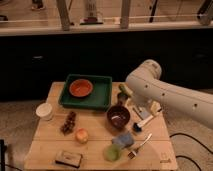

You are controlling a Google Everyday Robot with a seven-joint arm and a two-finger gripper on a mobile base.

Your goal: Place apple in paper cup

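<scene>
The apple (81, 135) is a small yellow-orange fruit lying on the wooden table (50, 145), left of centre near the front. The white paper cup (44, 111) stands upright at the table's left edge, up and left of the apple. My gripper (144, 107) hangs at the end of the white arm (165, 95) over the table's right side, just right of a dark maroon bowl (118, 116). It is far from both the apple and the cup, and it holds nothing that I can see.
A green tray (102, 92) at the back holds an orange bowl (81, 88). A dark grape bunch (69, 122) lies between cup and apple. A green cup (111, 153), blue sponge (123, 140), fork (140, 145) and dark box (69, 158) lie along the front.
</scene>
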